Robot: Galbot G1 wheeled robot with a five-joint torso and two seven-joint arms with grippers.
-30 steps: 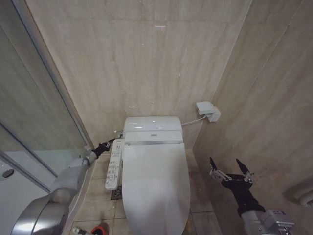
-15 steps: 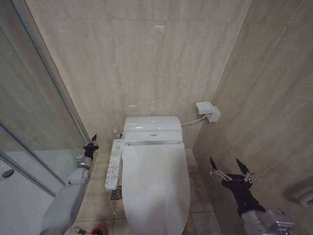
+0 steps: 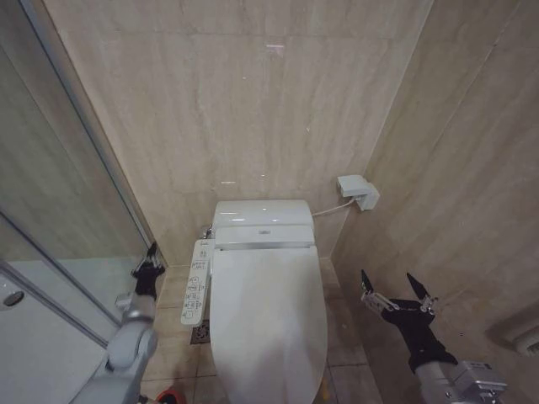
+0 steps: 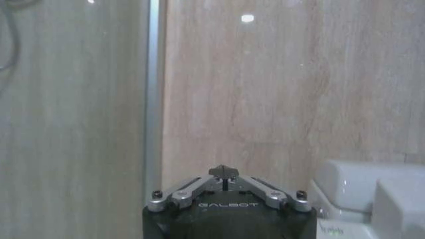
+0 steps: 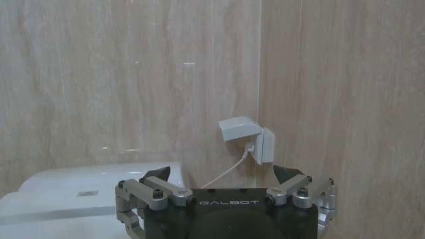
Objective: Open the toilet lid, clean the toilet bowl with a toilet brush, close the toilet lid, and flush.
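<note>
White toilet lid (image 3: 268,320) down, long axis toward wall; L pincer (image 3: 152,257) closed, R pincer (image 3: 397,291) open

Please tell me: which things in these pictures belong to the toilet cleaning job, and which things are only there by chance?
Belong to the job:
- toilet lid, down, closed
- button panel at the toilet's side
- red cup holder on the floor, partly cut off
- left gripper, shut, beside the panel
- right gripper, open, beside the toilet

Just there:
- wall socket box with its cable
- glass shower partition
</note>
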